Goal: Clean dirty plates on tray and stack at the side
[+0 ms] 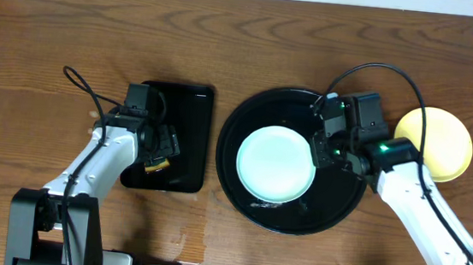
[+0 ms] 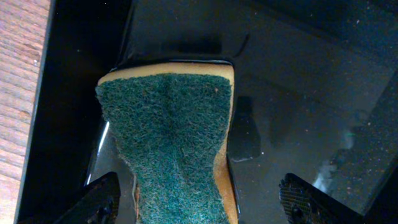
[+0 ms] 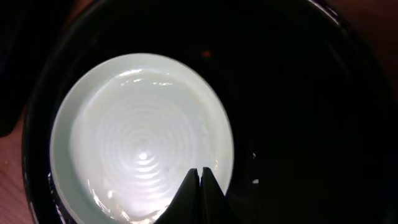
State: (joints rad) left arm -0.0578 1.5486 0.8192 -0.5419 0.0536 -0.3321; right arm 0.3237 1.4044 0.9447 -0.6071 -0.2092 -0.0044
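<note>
1 mint plate (image 1: 275,163) lies on the round tray (image 1: 260,113), left of its middle. 1 yellow plate (image 1: 442,142) sits on the table just right of the round tray. The right gripper (image 3: 200,174) is pinched fully together, its tips over the mint plate's right edge. Left of the round tray, over a rectangular tray (image 1: 191,111), the left gripper (image 2: 202,199) stands wide, a green-faced sponge (image 2: 168,124) between its fingers.
</note>
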